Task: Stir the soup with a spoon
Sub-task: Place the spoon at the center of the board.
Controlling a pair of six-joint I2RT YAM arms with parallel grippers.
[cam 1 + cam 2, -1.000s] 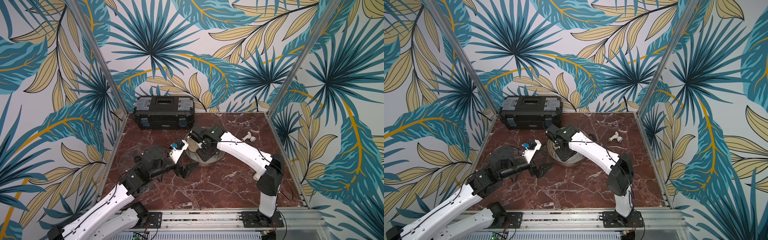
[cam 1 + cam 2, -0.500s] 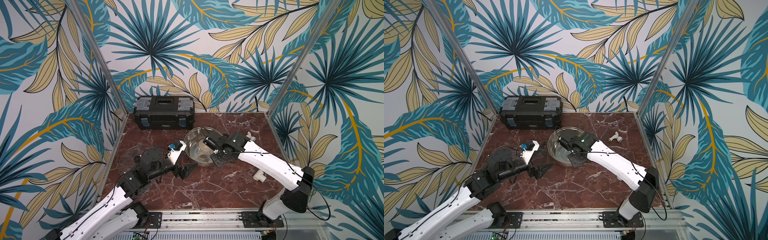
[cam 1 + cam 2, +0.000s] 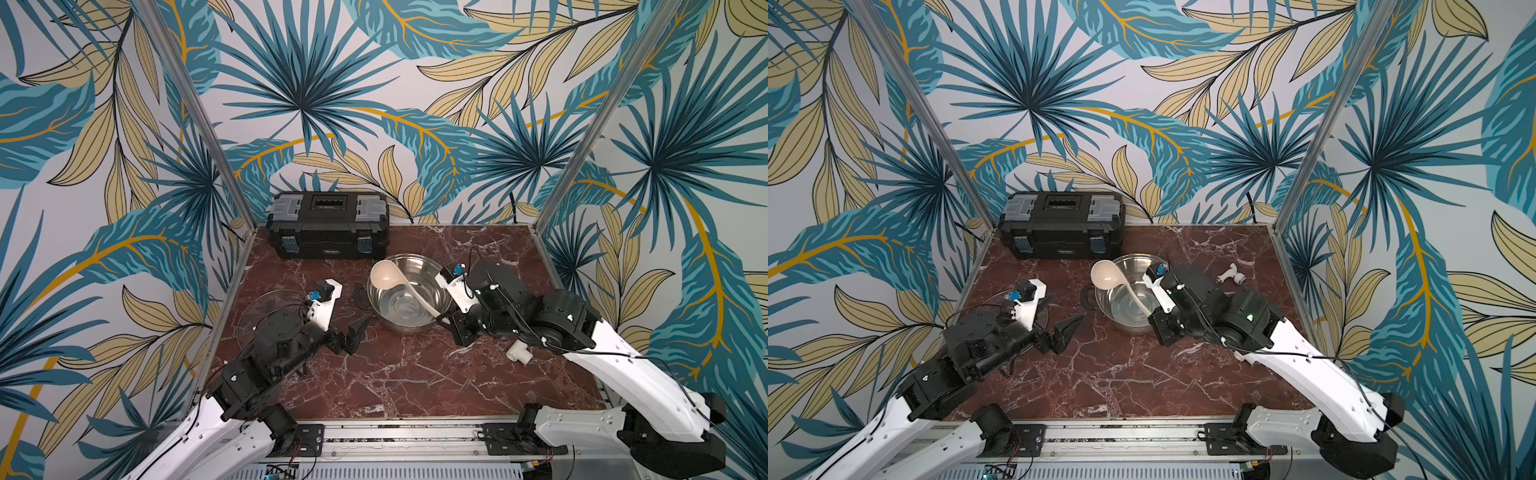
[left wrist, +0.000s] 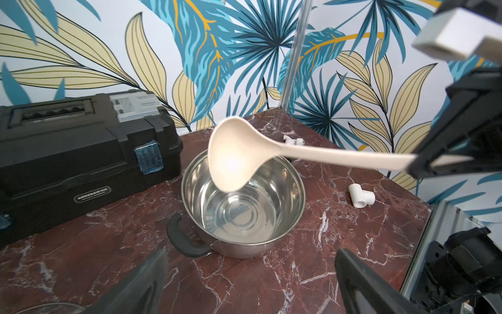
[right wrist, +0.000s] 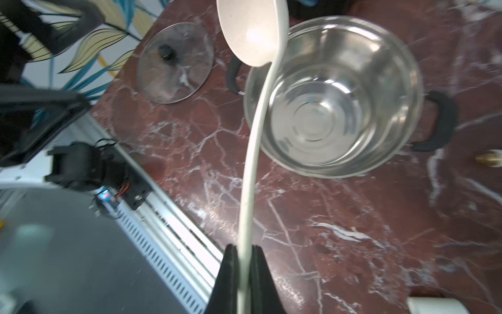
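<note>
The right gripper (image 5: 245, 250), jaws clamped on the end of the handle, holds the cream spoon (image 4: 298, 153) in the air. The spoon's bowl hangs above the rim of the bare steel pot (image 4: 285, 195) on the marble table (image 3: 395, 374). The left gripper (image 4: 250, 258) hovers near the pot, jaws wide and empty. A glass lid (image 5: 173, 62) lies flat beside the pot.

We're seeing white shells w/ small screws on left arm (image 3: 195, 432) & right arm (image 3: 636, 374), chunky black joints, thin black cables. White cam mounts (image 3: 324, 309) w/ blue bits. Both left gripper (image 4: 250, 252) & right gripper (image 5: 243, 247) are black wedges. Green LED (image 3: 568, 316) on right arm.
</note>
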